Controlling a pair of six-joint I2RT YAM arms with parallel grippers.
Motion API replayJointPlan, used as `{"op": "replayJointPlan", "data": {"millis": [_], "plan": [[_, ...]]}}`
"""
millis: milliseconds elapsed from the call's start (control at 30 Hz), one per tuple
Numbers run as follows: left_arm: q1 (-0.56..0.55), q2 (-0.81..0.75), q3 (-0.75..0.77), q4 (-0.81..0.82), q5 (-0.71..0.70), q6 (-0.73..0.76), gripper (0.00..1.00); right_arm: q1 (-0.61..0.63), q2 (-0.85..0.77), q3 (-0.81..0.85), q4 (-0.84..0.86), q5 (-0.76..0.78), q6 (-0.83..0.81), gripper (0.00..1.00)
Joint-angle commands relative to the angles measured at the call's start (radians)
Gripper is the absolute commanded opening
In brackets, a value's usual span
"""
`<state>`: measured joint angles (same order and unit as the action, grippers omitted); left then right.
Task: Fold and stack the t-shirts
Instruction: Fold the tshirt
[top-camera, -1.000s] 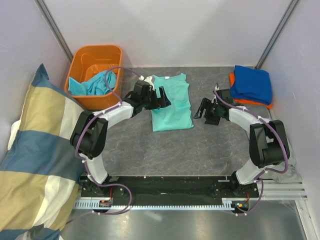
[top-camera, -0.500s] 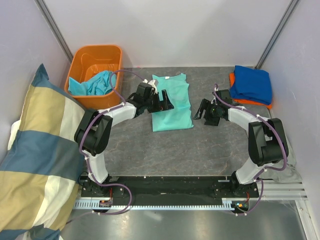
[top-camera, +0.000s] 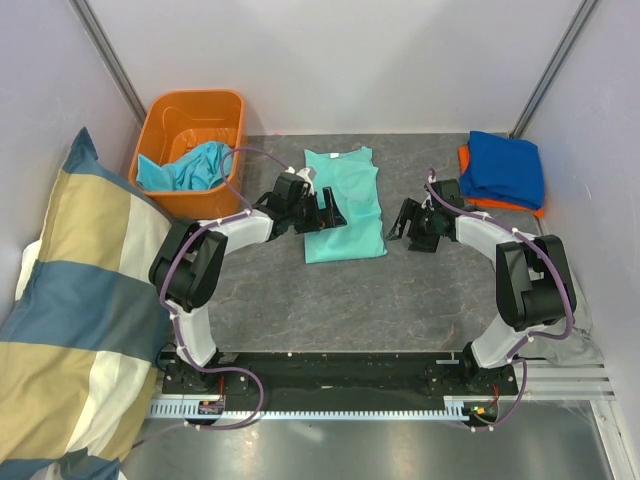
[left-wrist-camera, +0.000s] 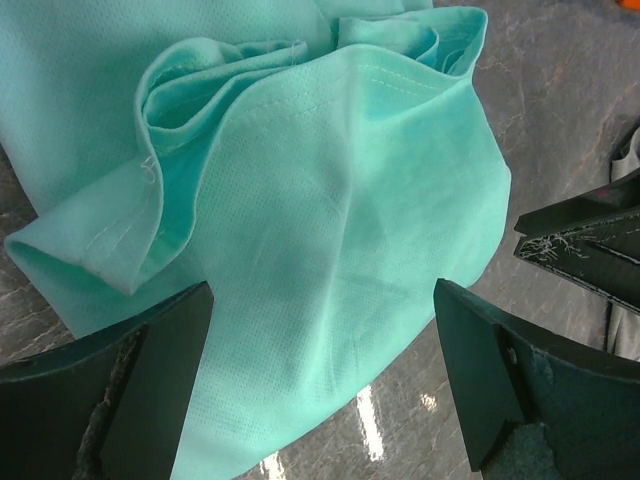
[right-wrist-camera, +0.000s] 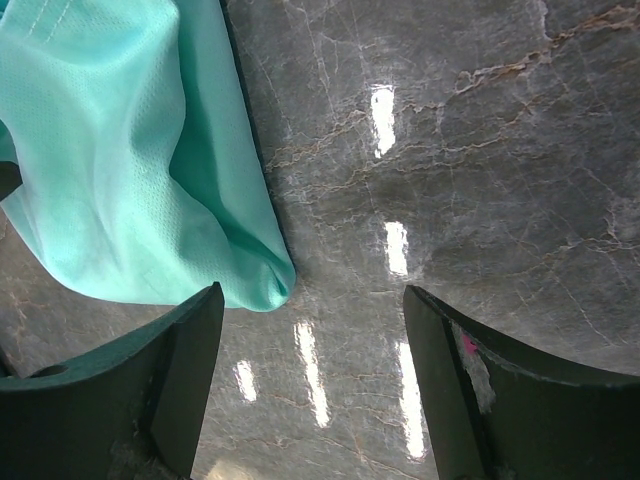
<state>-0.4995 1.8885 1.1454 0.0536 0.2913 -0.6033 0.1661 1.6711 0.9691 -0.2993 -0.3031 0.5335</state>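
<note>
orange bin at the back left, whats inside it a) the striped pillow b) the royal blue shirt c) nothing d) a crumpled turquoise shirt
d: a turquoise shirt lies bunched up inside the orange bin, while the royal blue shirt sits folded far off at the back right.

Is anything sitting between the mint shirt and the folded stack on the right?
Only the right end effector and its arm, just off the mint shirt's right edge, toward the folded stack. Nothing else lies on that stretch of table.
</note>
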Motion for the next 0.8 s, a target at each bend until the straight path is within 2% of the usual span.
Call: {"op": "replayJointPlan", "data": {"millis": [0, 433, 767], "plan": [[-0.001, 0.026, 0.063, 0.035, -0.027, 0.011, 1.0, 0.001, 0.013, 0.016, 0.022, -0.022, -0.018, 0.8], [0.059, 0.164, 0.249, -0.006, -0.101, 0.092, 1.0, 0.0, 0.001, 0.069, -0.041, -0.011, -0.044, 0.8], [0.15, 0.207, 0.434, -0.106, -0.164, 0.229, 1.0, 0.0, -0.001, 0.065, -0.041, -0.013, -0.041, 0.8]]}}
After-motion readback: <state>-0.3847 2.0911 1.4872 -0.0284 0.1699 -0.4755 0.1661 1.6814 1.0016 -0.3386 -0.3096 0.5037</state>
